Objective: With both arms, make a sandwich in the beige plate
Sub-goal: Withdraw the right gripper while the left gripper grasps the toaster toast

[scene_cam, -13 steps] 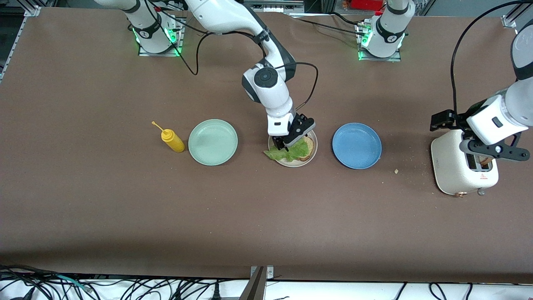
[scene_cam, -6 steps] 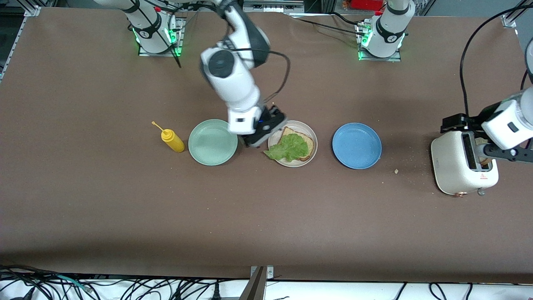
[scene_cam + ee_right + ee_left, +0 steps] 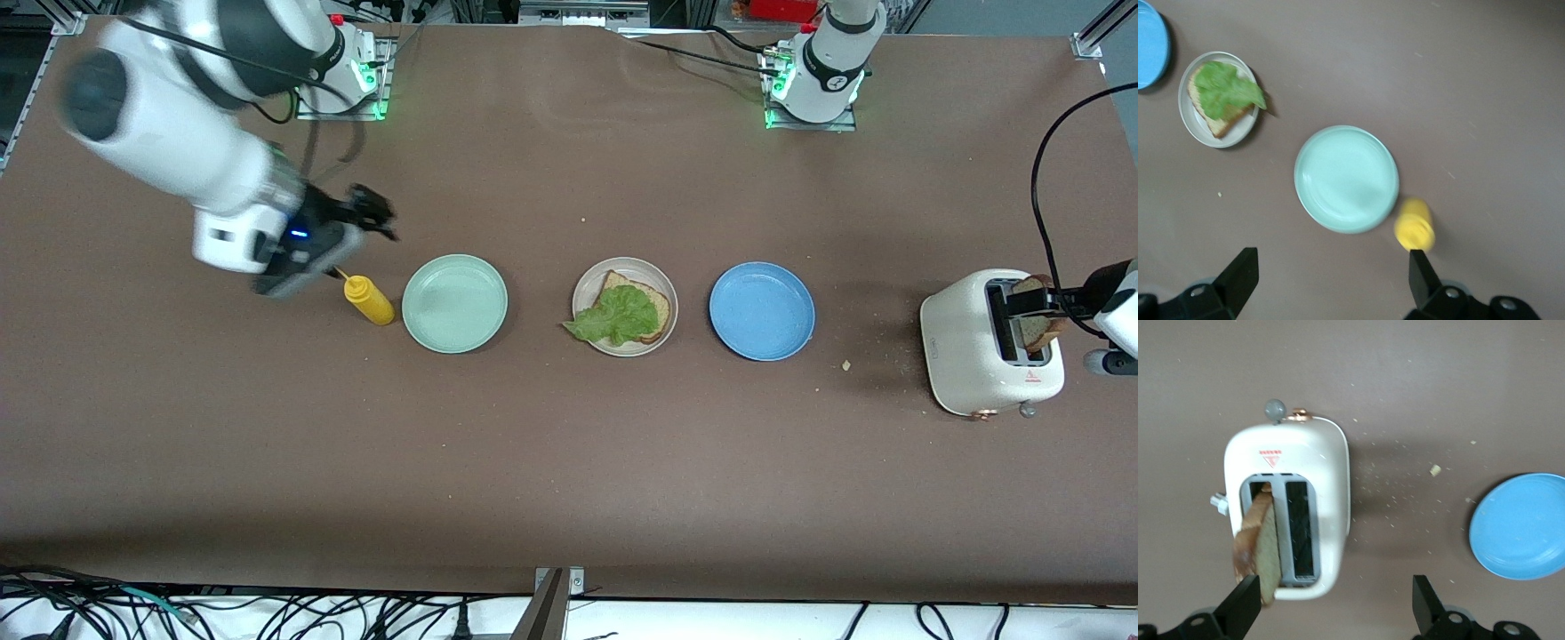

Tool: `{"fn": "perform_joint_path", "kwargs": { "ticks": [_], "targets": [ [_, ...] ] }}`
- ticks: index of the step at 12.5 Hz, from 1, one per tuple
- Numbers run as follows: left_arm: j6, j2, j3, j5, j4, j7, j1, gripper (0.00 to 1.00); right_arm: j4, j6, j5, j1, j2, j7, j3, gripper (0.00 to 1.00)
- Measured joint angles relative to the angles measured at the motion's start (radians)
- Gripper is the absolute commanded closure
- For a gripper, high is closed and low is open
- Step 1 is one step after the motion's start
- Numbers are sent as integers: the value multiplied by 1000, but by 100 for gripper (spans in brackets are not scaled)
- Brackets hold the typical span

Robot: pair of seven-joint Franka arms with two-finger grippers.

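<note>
The beige plate (image 3: 582,298) sits mid-table and holds one toast slice (image 3: 656,307) with a green lettuce leaf (image 3: 613,320) on top. It also shows in the right wrist view (image 3: 1188,113). A second toast slice (image 3: 1036,324) stands tilted, half out of a slot of the white toaster (image 3: 969,356). My left gripper (image 3: 1067,300) hangs over the toaster. In the left wrist view the left gripper (image 3: 1335,613) is open wide, and one finger (image 3: 1245,603) is right beside that slice (image 3: 1261,543). My right gripper (image 3: 369,213) is open and empty, up over the table beside the yellow bottle.
A yellow squeeze bottle (image 3: 369,300) stands toward the right arm's end, next to a mint green plate (image 3: 454,303). A blue plate (image 3: 761,311) lies between the beige plate and the toaster. Crumbs (image 3: 845,364) lie beside the toaster.
My right gripper left the lettuce on the toast, rose off the beige plate and swung to the yellow bottle. My left gripper shifted toward the table's end; the toaster slice still stands in its slot.
</note>
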Motion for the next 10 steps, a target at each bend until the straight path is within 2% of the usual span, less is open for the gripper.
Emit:
{"fn": "perform_joint_path", "kwargs": {
  "ticks": [2,5,6,8,10],
  "targets": [
    [99,3,1,0,-69,62,59,0,20,-109,-89,-170,-71,-5,65,0],
    [208,5,0,1,-168,109,134,0,120,-267,-170,-385,-123,-16,183,0],
    [225,5,0,1,-192,114,146,9,167,-320,-193,-425,-133,11,223,0],
    [234,5,0,0,-222,121,154,49,243,-378,-205,-441,-143,123,256,0],
    [234,4,0,1,-233,146,164,81,249,-371,-207,-441,-143,197,266,0]
  ]
}}
